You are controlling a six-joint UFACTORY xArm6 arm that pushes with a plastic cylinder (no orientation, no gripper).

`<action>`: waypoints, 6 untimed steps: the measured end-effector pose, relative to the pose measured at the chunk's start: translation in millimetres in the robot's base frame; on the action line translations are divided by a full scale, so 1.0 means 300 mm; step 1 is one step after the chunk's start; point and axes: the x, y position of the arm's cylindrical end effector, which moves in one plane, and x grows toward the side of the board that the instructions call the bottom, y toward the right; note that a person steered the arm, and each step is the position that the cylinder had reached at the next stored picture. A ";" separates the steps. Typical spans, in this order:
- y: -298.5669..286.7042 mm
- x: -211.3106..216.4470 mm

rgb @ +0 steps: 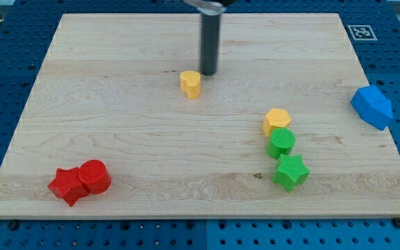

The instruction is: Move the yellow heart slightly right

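The yellow heart [191, 84] lies on the wooden board [117, 139] a little above and left of the view's middle. My tip [208, 73] stands just up and to the right of the heart, very close to its upper right edge; I cannot tell if it touches. The dark rod rises from the tip to the view's top edge.
A yellow hexagon [276, 121], a green cylinder [281, 142] and a green star [291, 171] form a touching column at the right. A red star [67, 186] and red cylinder [94, 176] sit at bottom left. A blue block [371, 106] overhangs the board's right edge.
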 end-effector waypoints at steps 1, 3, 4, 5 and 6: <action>-0.214 -0.009; 0.063 0.180; 0.242 0.202; 0.179 0.187; 0.176 0.126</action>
